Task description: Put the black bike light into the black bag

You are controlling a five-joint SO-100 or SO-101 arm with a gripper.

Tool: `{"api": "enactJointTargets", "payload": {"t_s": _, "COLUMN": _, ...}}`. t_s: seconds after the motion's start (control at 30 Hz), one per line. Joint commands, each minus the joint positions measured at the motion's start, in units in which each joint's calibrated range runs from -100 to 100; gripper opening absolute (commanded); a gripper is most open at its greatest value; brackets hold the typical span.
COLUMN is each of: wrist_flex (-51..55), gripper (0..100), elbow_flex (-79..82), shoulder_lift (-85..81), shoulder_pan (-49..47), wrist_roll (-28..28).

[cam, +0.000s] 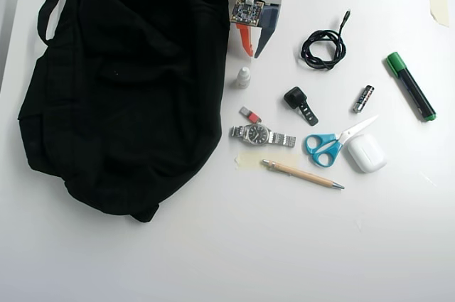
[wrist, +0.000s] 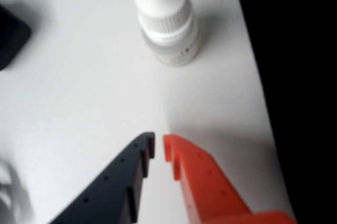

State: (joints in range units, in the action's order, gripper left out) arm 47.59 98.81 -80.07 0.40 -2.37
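The black bike light (cam: 297,100), a small black block with a ridged strap tail, lies on the white table right of centre in the overhead view. A dark blurred shape at the left edge of the wrist view (wrist: 10,34) is probably it. The big floppy black bag (cam: 121,82) fills the left of the overhead view and shows as the black area on the right of the wrist view (wrist: 300,76). My gripper (cam: 253,55) hangs by the bag's upper right edge, up and left of the light. Its orange and dark fingers (wrist: 158,142) are nearly together and hold nothing.
A white dropper bottle (cam: 243,77) stands just ahead of the fingertips, also in the wrist view (wrist: 167,18). Around the light lie a coiled black cable (cam: 323,47), a battery (cam: 363,99), a green marker (cam: 411,86), scissors (cam: 330,146), a watch (cam: 259,133) and a pen (cam: 302,174).
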Motion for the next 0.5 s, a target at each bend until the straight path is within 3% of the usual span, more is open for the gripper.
{"api": "enactJointTargets", "payload": {"t_s": 0.0, "wrist_flex": 0.21, "gripper": 2, "elbow_flex": 0.93, "shoulder_lift": -0.43, "shoulder_pan": 0.12, "wrist_roll": 0.11}}
{"api": "enactJointTargets", "payload": {"t_s": 0.33, "wrist_flex": -0.74, "gripper": 2, "elbow_flex": 0.93, "shoulder_lift": -0.68, "shoulder_pan": -0.03, "wrist_roll": 0.11}}
{"api": "enactJointTargets", "payload": {"t_s": 0.47, "wrist_flex": -6.16, "gripper": 2, "elbow_flex": 0.39, "shoulder_lift": -0.76, "shoulder_pan": -2.72, "wrist_roll": 0.17}}
